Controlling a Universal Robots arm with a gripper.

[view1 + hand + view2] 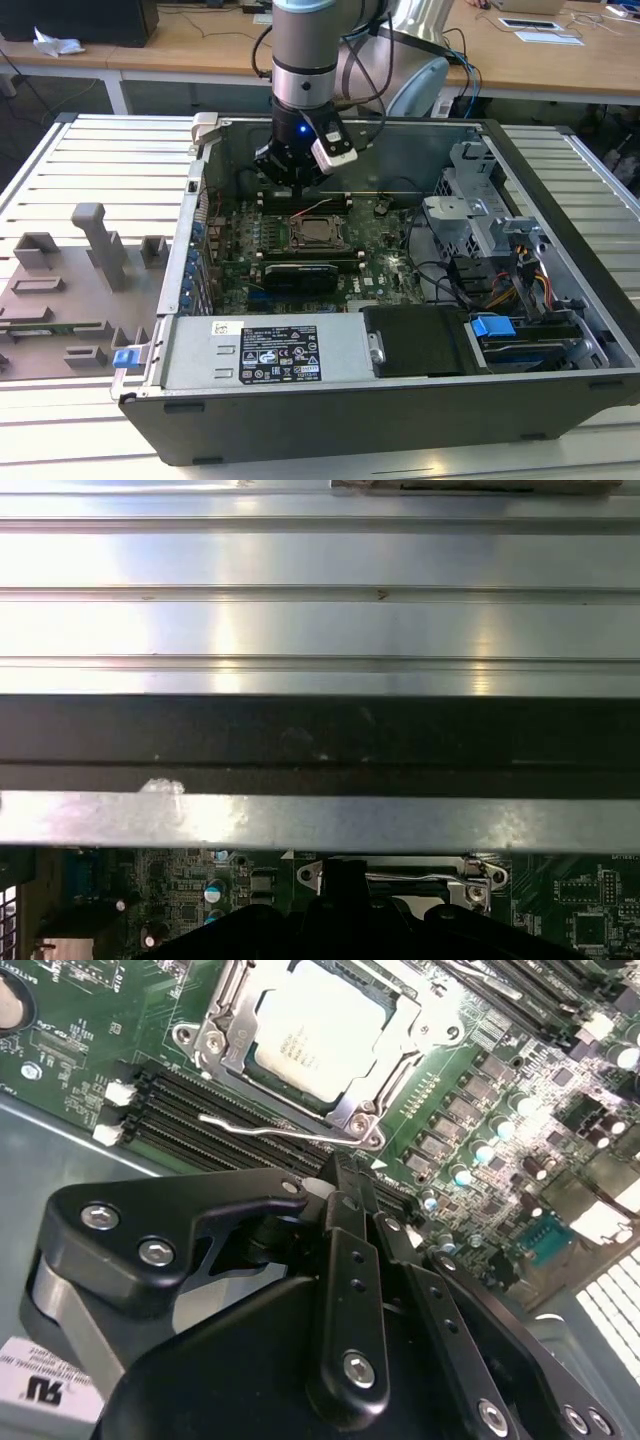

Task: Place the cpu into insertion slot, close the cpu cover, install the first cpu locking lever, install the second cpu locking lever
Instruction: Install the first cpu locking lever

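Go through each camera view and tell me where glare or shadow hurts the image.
Second wrist view: the cpu top is washed out by glare, with more bright bloom on the green board toward the lit edge; the black tool is dark in the foreground. First wrist view: streaky reflections on the ribbed metal panel, and the insertion slot sits in shade. Exterior view: evenly lit, the computer case interior dimmer.

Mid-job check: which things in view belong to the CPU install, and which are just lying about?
Job:
- cpu, seated in the insertion slot
- cpu cover, down around the chip
- locking lever, wire arm raised off the board
- gripper, close beside the socket

Lying about:
- memory slots
- grey fixtures outside the case
- drive cage
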